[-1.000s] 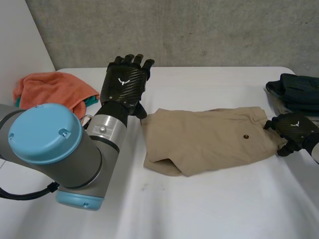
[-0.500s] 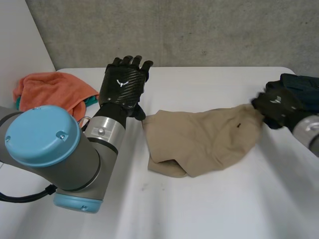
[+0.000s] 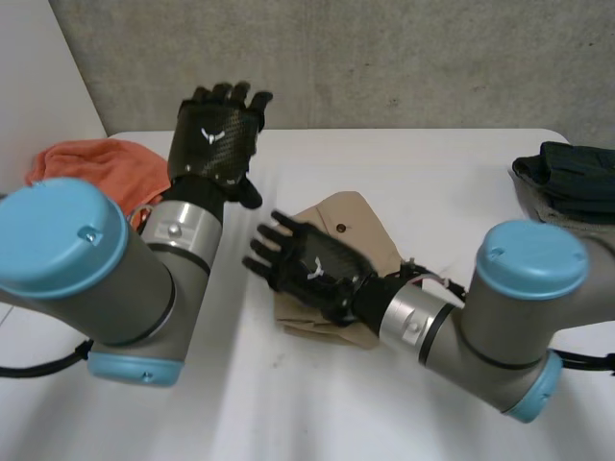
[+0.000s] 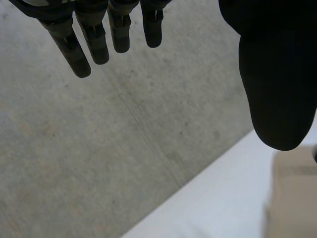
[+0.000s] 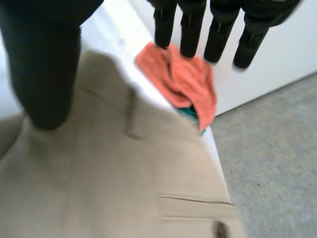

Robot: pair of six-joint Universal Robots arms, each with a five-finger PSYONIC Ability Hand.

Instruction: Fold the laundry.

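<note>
Fingers (image 3: 279,240) of the right hand (image 3: 312,269) are straight and fanned apart in the head view, pinching nothing. The hand lies over the near-left part of the tan trousers (image 3: 357,223), which sit doubled into a compact stack at the middle of the white table (image 3: 432,163). The stack's long axis runs away from the robot, and the right fingers point across it, toward the left arm. The left hand (image 3: 216,139) is raised well apart from the cloth, fingers straight and upright, holding nothing. An orange towel (image 3: 91,163) sits at the table's left, dark garments (image 3: 567,178) at its right.

In the left wrist view, the fingers and thumb hang open before a concrete wall (image 4: 124,148), with a strip of tan cloth beyond the thumb.

In the right wrist view, the trousers spread under the palm, a button (image 5: 218,229) showing at the bottom edge and the towel beyond the fingertips. Whether the palm presses the cloth or hovers just above it, I cannot tell.

The right hand is plainly the nearer; a further fold would likely go along that long axis
</note>
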